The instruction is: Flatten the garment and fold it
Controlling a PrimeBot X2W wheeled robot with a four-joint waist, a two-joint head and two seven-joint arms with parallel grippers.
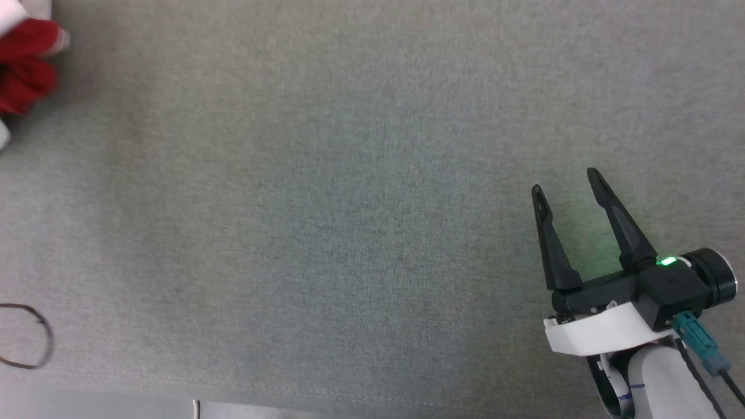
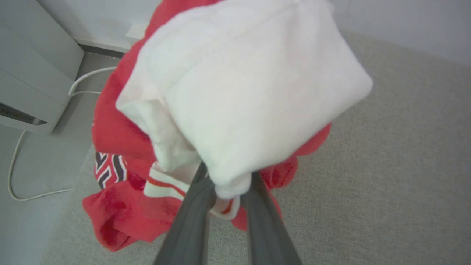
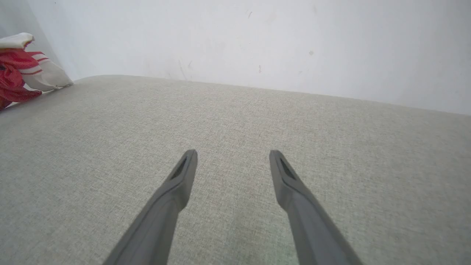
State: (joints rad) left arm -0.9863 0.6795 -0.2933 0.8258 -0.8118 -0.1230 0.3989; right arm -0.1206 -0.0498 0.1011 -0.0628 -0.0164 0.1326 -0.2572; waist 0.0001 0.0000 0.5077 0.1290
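Observation:
The garment (image 2: 121,132) is a crumpled red shirt with a white sleeve bunched on top, striped trim and a bit of black-and-white print at its left. In the left wrist view my left gripper (image 2: 228,184) is shut on the white sleeve's hem, the cloth pinched between its two grey fingers (image 2: 191,217). In the head view the garment (image 1: 23,64) peeks in at the top left corner. My right gripper (image 1: 567,186) stands open over bare fabric at the lower right, far from the shirt. Its wrist view shows the garment (image 3: 22,73) at the far left and the right gripper (image 3: 232,156) open with nothing in it.
The work surface (image 1: 349,203) is a wide grey-green fabric top. A thin dark loop (image 1: 35,337) lies near its lower left. Past the surface's edge, a white cable (image 2: 14,169) runs on the floor beside a pale grey cabinet (image 2: 33,73). A white wall (image 3: 257,36) backs the surface.

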